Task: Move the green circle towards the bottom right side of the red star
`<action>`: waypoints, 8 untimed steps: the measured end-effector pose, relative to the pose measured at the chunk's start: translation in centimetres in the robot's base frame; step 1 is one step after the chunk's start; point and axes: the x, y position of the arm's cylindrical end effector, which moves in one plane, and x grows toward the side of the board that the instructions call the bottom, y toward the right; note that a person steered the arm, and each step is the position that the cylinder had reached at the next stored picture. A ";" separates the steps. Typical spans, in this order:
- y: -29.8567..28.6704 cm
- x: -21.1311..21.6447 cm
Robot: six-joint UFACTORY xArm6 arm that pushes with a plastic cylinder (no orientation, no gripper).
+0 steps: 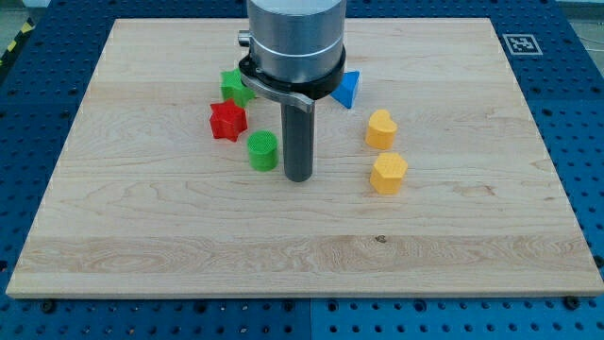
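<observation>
The green circle (262, 150) stands on the wooden board just below and to the right of the red star (227, 121); the two are close, perhaps touching at a corner. My tip (298, 177) rests on the board just right of the green circle, a small gap apart from it. The rod rises from there to the arm's grey body at the view's top.
A green star-like block (236, 86) lies above the red star, partly hidden by the arm. A blue triangle (347, 89) sits right of the arm. A yellow heart (380, 129) and a yellow hexagon (388, 174) lie further right. The board (142, 246) ends at a blue pegboard table.
</observation>
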 end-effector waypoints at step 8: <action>20.2 6.5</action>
